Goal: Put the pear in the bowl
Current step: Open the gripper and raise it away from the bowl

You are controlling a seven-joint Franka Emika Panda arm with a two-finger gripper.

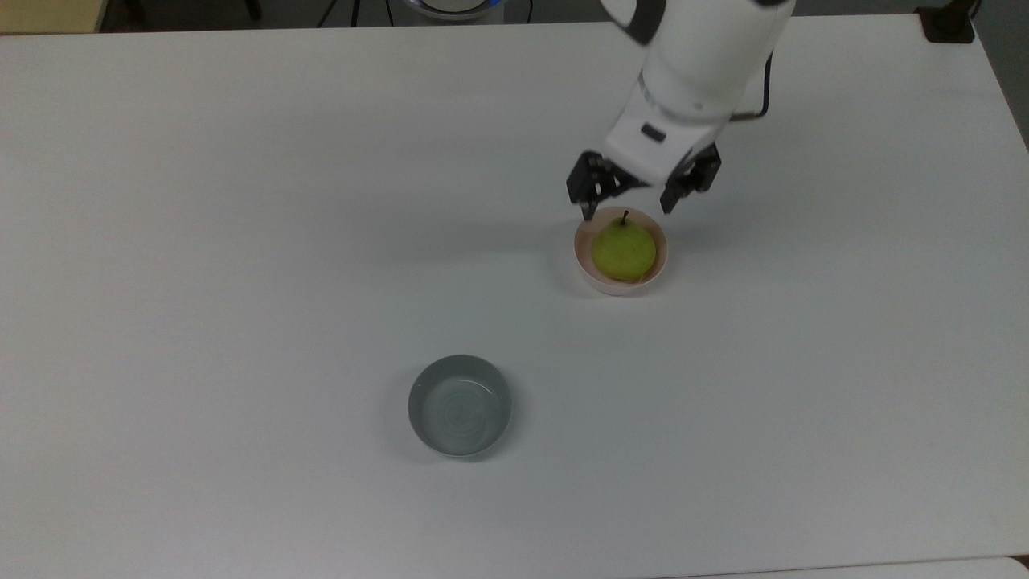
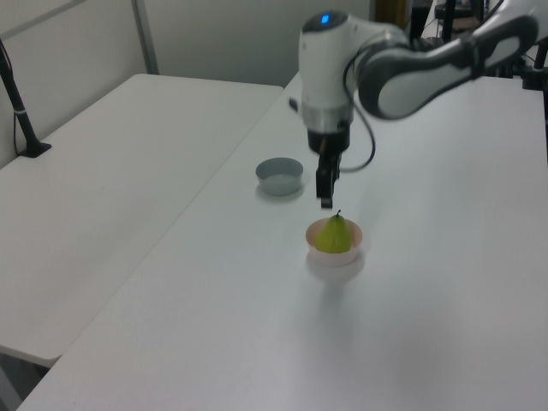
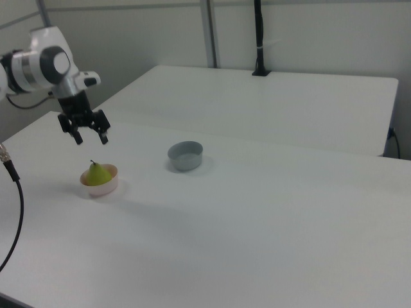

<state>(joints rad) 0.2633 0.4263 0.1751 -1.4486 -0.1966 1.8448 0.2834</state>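
The yellow-green pear (image 1: 624,249) (image 2: 334,234) (image 3: 96,173) stands upright, stem up, inside the small pale pink bowl (image 1: 599,280) (image 2: 346,258) (image 3: 103,187). My gripper (image 1: 629,207) (image 2: 326,202) (image 3: 91,137) hangs open a short way above the pear, touching neither it nor the bowl. Nothing is between its fingers (image 1: 586,193).
A grey bowl (image 1: 460,405) (image 2: 280,175) (image 3: 185,155) sits apart on the white table (image 1: 241,241), toward the top view's lower left. A black post (image 3: 258,38) stands on a second table behind. The same black post (image 2: 19,111) stands at the left view's left.
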